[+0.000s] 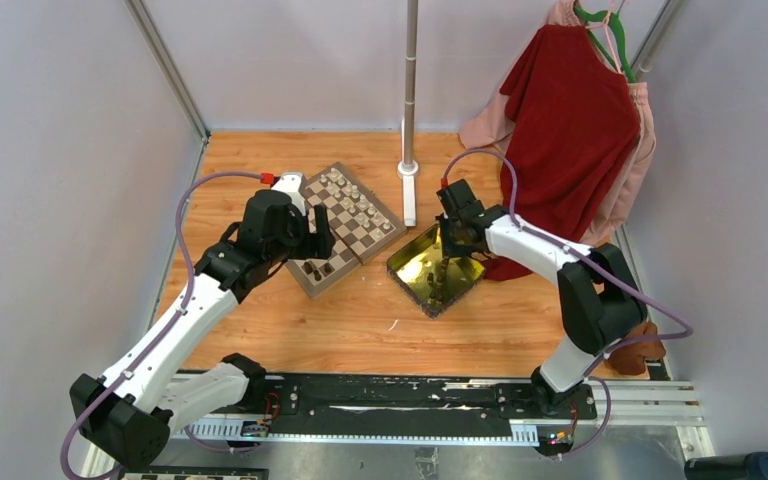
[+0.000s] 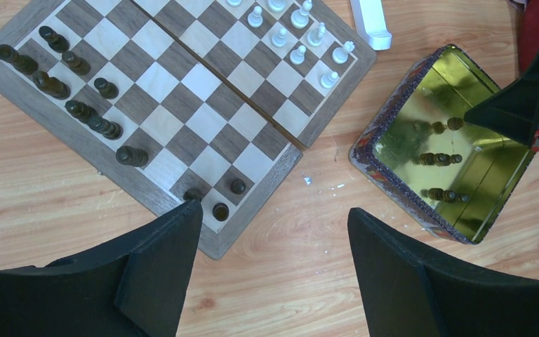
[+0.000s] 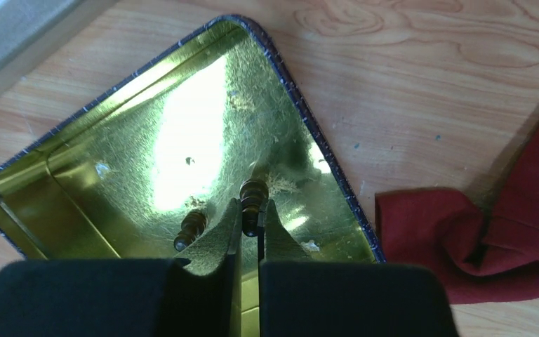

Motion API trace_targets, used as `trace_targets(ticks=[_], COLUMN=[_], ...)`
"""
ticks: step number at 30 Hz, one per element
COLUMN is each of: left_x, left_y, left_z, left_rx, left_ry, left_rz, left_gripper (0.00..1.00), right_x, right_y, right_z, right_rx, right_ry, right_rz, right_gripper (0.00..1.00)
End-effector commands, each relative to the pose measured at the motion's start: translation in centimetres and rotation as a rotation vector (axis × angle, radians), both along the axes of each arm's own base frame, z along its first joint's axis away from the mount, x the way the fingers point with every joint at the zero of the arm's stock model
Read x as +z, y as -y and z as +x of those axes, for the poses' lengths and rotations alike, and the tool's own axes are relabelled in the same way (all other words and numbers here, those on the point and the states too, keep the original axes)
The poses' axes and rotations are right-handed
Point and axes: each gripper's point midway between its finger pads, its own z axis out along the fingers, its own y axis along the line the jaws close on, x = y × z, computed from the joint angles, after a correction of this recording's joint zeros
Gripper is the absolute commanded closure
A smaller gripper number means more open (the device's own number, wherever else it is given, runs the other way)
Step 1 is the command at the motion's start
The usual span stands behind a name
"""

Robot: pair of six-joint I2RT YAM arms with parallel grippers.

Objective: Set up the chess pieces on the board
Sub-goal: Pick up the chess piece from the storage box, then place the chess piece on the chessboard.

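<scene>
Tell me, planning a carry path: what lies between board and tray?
Left wrist view: just bare table with a few white flecks between board and tray.

Board (image 2: 182, 98) on desk (image 2: 288, 239); cream pieces (image 2: 298, 54) one end, dark pieces (image 2: 77, 110) opposite (upright); dark piece (image 3: 251, 200) apparently pinched by right jaws in yellow tray (image 3: 302, 112).

Wooden table (image 1: 360, 320), walled in grey (image 1: 50, 150), seen from above and behind me. Centre: shiny yellow tray (image 1: 415, 258) with a dark speckled rim, lying cornerwise on the wood. Behind it stands an upright pole (image 1: 411, 80) on a white foot (image 1: 408, 195). To my right, a red shirt (image 1: 575, 120) hangs over a pink garment (image 1: 485, 125) on a green hanger (image 1: 610, 30); the red hem rests on the table near the tray. White flecks (image 2: 307, 180) dot the wood. A black rail (image 1: 400, 398) runs along the near edge.
</scene>
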Motion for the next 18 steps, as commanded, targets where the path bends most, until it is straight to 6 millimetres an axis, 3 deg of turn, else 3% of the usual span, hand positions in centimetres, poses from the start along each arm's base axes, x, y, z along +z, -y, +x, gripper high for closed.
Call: trace_targets(ticks=[1,6,11,18], left_x=[-0.1,0.2,0.9,2.9], left_y=[0.2,-0.1,-1.1,-3.0], left_z=[0.1,0.1,-0.1,-0.9], left_rx=[-0.015,-0.004,0.043,0.129], left_ry=[0.011,0.019,0.034,0.076], left_rz=[0.015,0.018,0.034,0.032], left_gripper=[0.18,0.19,0.19,0.19], right_x=[1.9,2.9,5.6,9.2], right_y=[-0.4,-1.1,-2.9,-7.4], right_z=[0.8,0.7,1.2,2.1], right_rx=[-0.039,-0.014,0.064,0.187], right_ry=[0.027,0.033,0.087,0.146], right_rz=[0.109,0.169,0.191,0.188], right_gripper=[1.00,1.00,1.00,1.00])
